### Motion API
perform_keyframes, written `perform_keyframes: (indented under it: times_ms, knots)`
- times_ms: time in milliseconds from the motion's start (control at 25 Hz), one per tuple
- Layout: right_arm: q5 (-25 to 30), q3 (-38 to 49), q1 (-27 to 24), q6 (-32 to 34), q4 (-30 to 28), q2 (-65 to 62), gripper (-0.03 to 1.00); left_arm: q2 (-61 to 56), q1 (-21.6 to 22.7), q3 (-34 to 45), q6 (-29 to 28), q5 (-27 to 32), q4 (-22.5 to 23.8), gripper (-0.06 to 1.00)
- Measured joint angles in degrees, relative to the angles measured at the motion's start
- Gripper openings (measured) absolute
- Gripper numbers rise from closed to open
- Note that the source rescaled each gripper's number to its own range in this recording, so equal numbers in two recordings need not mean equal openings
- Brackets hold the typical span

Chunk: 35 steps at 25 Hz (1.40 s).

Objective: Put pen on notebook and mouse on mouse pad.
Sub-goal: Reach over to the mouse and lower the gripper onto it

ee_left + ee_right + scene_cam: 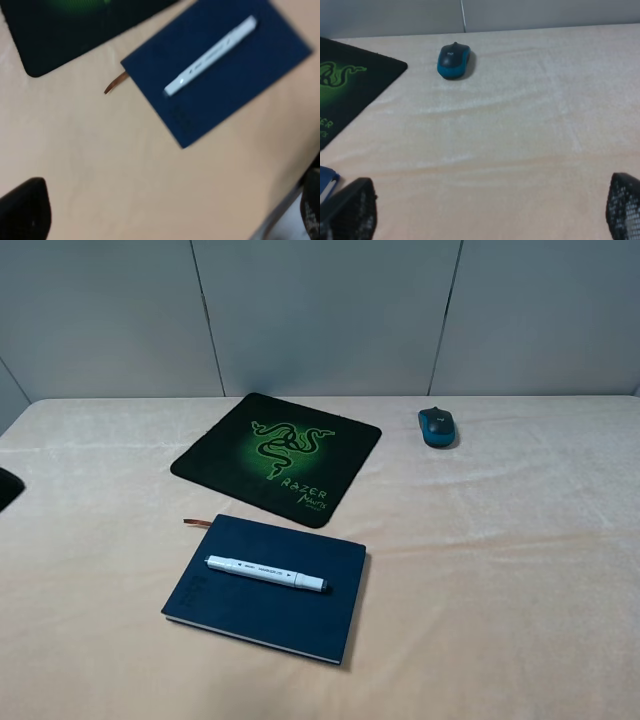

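The white pen [267,573] lies across the dark navy notebook [266,612] near the table's front; both also show in the left wrist view, pen [211,55] on notebook [250,75]. The teal mouse [438,426] sits on the bare cloth, to the right of the black mouse pad [225,455] and apart from it. In the right wrist view the mouse [453,60] lies far ahead of my right gripper [487,212], which is open and empty. My left gripper [167,217] is open and empty too, hovering to the left of the notebook.
A beige cloth [500,570] covers the table, with a grey panelled wall [320,310] behind it. The notebook's reddish ribbon [196,524] sticks out to the left. A dark part of my left arm [6,488] shows at the left edge.
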Motion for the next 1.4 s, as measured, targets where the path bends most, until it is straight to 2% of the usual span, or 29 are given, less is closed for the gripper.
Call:
perform_keyframes:
  times_ms: [120,360,440,560,680,840,1080,1240,1400]
  knots:
    - [0.0,0.0,0.0,0.0,0.0,0.0,1.0,-6.4,0.0,1.2,-4.2,0.0,0.0,1.0]
    - [0.0,0.0,0.0,0.0,0.0,0.0,1.0,-17.0,0.1,6.0,-5.1,0.0,0.0,1.0]
    - [0.0,0.0,0.0,0.0,0.0,0.0,1.0,-20.1,1.4,9.0,-5.2,0.0,-0.1,1.0]
    - [0.0,0.0,0.0,0.0,0.0,0.0,1.0,-24.2,6.2,14.4,-5.4,-0.1,-0.1,1.0]
    - [0.0,0.0,0.0,0.0,0.1,0.0,1.0,-28.3,13.3,19.5,-5.4,-1.2,-0.2,1.0]
    - [0.0,0.0,0.0,0.0,0.1,0.0,1.0,-34.1,22.6,24.8,-5.4,-2.8,-2.2,1.0]
    - [0.0,0.0,0.0,0.0,0.1,0.0,1.0,-41.7,34.0,31.2,-5.4,-4.7,-4.8,1.0]
    - [0.0,0.0,0.0,0.0,0.1,0.0,1.0,-45.0,39.3,33.0,-5.4,-5.8,-6.5,1.0]
    - [0.0,0.0,0.0,0.0,0.1,0.0,1.0,-47.8,41.6,33.0,-5.4,-6.0,-6.9,1.0]
